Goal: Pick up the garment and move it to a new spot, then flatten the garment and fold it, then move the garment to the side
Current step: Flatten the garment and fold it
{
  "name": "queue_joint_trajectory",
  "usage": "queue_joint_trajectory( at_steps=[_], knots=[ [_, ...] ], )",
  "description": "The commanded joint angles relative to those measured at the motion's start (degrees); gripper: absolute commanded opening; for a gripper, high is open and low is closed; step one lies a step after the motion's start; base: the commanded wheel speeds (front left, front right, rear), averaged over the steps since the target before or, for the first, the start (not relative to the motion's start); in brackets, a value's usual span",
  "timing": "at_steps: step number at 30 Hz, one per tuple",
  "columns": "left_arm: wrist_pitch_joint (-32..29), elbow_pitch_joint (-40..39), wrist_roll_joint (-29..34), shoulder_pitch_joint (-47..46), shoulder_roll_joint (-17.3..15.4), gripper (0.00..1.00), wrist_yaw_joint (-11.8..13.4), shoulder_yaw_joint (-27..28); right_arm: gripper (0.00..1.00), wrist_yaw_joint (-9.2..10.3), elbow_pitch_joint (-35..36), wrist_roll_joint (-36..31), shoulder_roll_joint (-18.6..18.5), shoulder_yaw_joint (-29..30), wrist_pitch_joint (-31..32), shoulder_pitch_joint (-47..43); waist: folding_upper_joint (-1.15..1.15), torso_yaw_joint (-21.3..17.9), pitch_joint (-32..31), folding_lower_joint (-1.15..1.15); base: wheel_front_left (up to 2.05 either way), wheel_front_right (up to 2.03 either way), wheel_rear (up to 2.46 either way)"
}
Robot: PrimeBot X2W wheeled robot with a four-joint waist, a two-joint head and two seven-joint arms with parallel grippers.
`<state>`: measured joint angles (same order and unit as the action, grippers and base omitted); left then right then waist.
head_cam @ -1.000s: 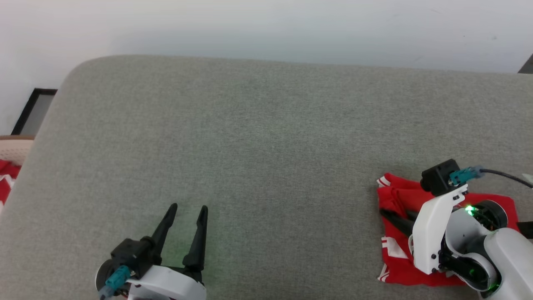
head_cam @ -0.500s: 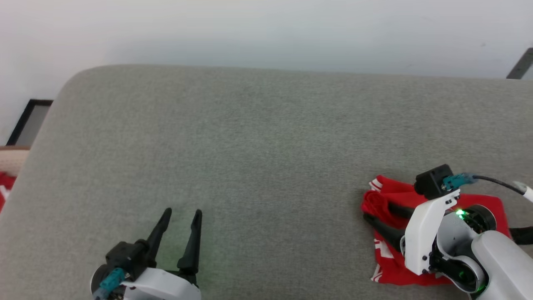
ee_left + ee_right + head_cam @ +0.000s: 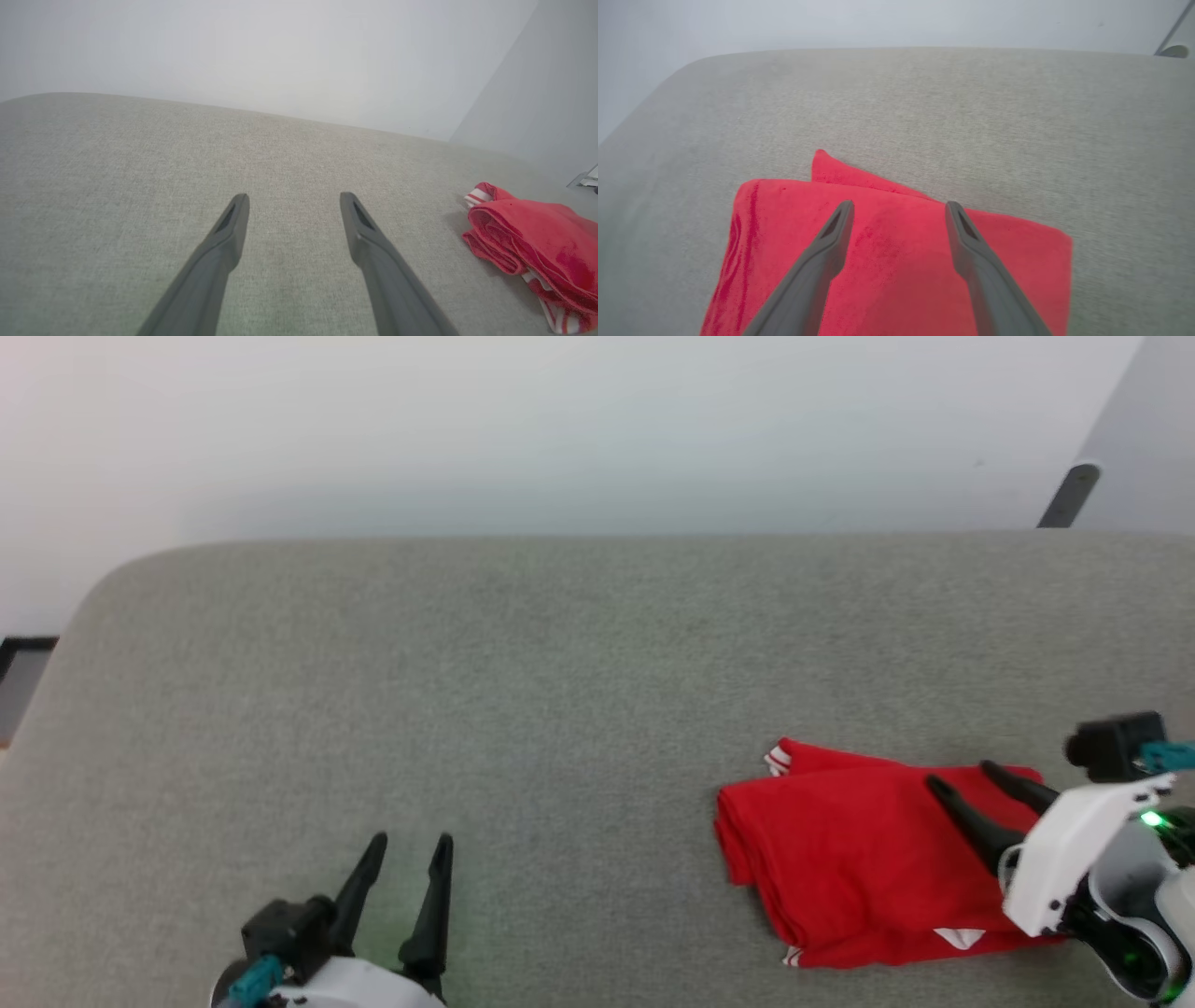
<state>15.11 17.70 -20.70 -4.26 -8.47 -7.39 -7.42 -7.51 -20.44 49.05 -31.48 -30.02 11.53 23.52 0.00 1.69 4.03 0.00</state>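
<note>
My right tool, fingers spread wide and holding nothing, is over the right part of the folded red garment, which lies flat on the right side of the grey surface. My left tool, fingers likewise parted and empty, sits at the lower left, well apart from the garment.

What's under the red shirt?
The folded red jersey lies on the grey fabric surface, which shows all around it. Its own lower folds peek out at the left edge; anything directly beneath is covered.
</note>
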Motion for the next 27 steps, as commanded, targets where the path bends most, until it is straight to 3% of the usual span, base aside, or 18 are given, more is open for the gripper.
queue_joint_trajectory(
  at_steps=[1,7,14,18,27],
  knots=[
    [0.0,0.5,-0.4,1.0,-0.1,1.00,-0.2,-0.1,1.00,0.04,-1.3,-0.2,-0.2,0.2,-1.8,-0.6,0.00,-1.4,-1.5,0.00,0.00,0.00,0.00],
    [0.0,2.1,-0.3,2.0,-0.8,1.00,-0.2,0.7,1.00,0.04,-8.6,-1.7,1.3,2.5,-12.2,-0.9,0.00,-3.2,-3.6,0.00,0.00,0.00,0.00],
    [0.0,0.5,1.3,4.4,-1.7,1.00,-0.2,3.7,1.00,0.04,-9.7,-4.0,3.8,2.4,-22.9,-3.4,0.00,-4.8,-5.1,0.00,0.00,0.00,0.00],
    [0.0,-1.8,2.2,6.3,-1.7,1.00,-0.2,4.9,1.00,0.04,-8.5,-5.7,4.6,4.3,-25.6,-5.9,0.00,-5.1,-5.7,0.00,0.00,0.00,0.00],
    [0.0,-7.5,3.0,10.7,-1.3,1.00,-0.1,6.2,1.00,0.04,-1.1,-10.9,7.3,14.8,-26.7,-14.3,0.00,-4.3,-6.7,0.00,0.00,0.00,0.00]
  ],
)
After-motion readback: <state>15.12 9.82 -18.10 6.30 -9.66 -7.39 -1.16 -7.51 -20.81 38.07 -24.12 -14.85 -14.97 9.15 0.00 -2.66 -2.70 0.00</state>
